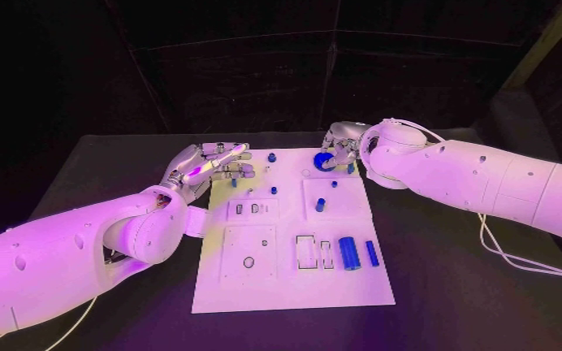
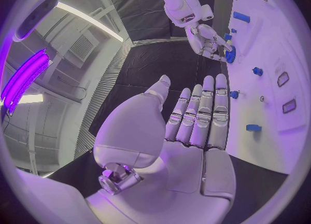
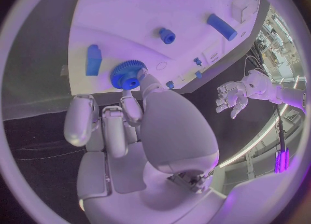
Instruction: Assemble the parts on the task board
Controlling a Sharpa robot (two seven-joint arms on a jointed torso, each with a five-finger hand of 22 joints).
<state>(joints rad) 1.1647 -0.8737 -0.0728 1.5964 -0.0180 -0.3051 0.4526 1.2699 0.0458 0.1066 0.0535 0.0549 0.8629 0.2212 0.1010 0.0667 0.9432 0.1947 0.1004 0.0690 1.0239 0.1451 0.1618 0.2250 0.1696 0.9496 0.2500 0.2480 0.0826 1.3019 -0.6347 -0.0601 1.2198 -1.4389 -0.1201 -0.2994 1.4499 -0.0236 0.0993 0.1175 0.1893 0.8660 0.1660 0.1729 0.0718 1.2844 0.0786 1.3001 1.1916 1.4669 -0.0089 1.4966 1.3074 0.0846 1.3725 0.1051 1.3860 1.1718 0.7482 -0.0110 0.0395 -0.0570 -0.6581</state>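
Right hand (image 3: 139,130) is the one to watch: its fingertips pinch the blue gear (image 3: 128,74) at the far corner of the task board (image 1: 287,286), gear lying flat, axis pointing up out of the board. Left hand (image 2: 188,130) hovers off the board's opposite edge, fingers straight and pressed together, holding nothing, so right is way nearer the gear.
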